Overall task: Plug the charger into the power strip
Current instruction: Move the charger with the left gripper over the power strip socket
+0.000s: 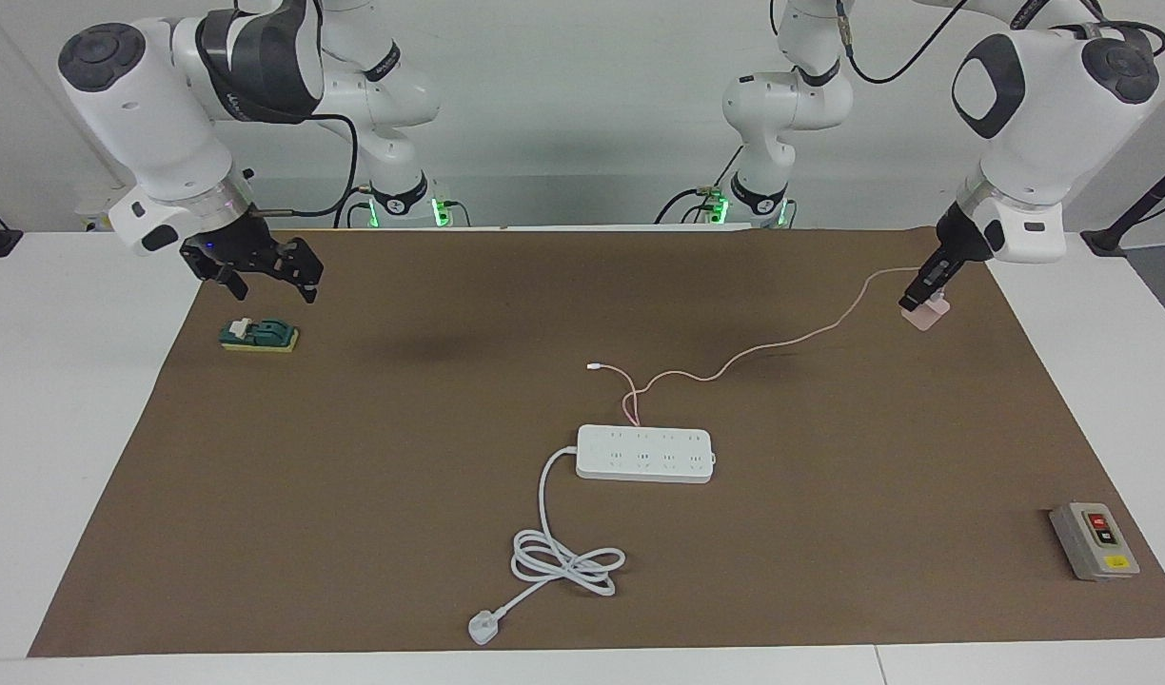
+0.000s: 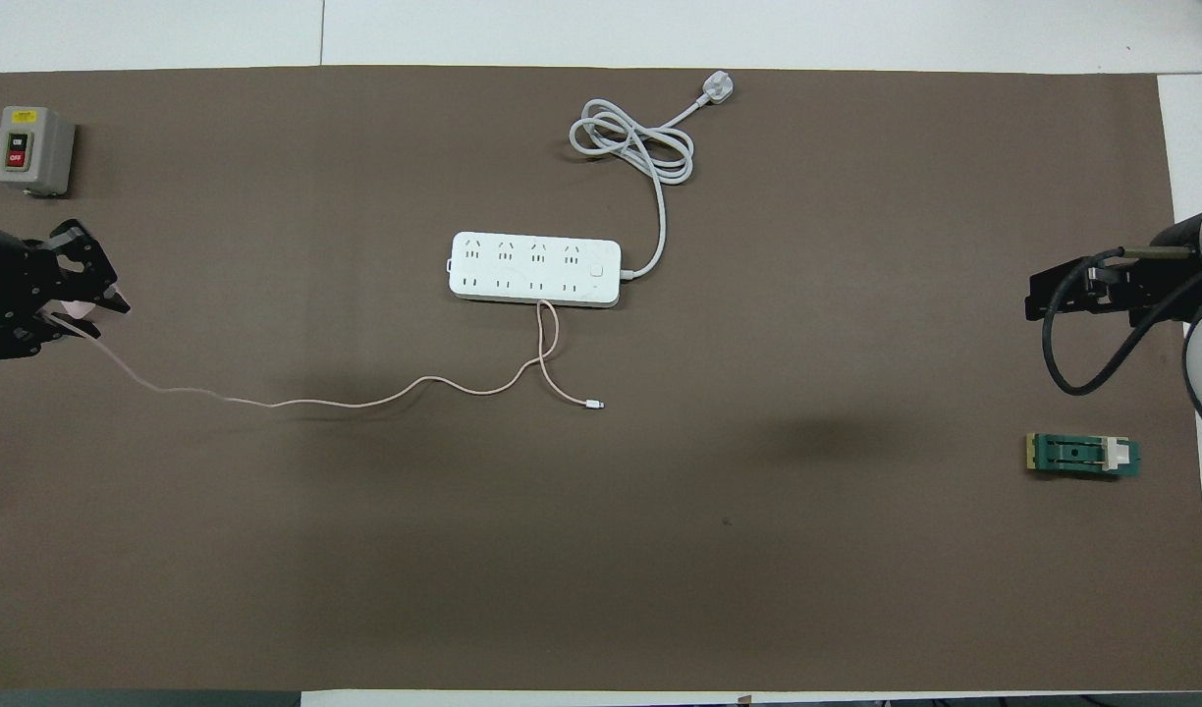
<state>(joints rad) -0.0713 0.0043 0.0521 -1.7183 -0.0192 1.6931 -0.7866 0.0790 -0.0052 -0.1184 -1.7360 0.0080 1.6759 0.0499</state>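
At the mat's two o'clock corner in the facing view, the left gripper (image 1: 928,293) pinches the charger (image 1: 925,317) aloft; its trailing cable (image 1: 782,344) could drag the power strip (image 1: 644,453) askew, while the open, empty right gripper (image 1: 259,271) waits.

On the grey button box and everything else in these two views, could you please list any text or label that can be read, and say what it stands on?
"OFF": on the red button of the grey button box, overhead view.
Yellow label on the same box: printed, too small to read.
Black button above the red one: marking unreadable.
Lettering on the left gripper body: too blurred to read.
Power strip, charger, green block: no readable text.
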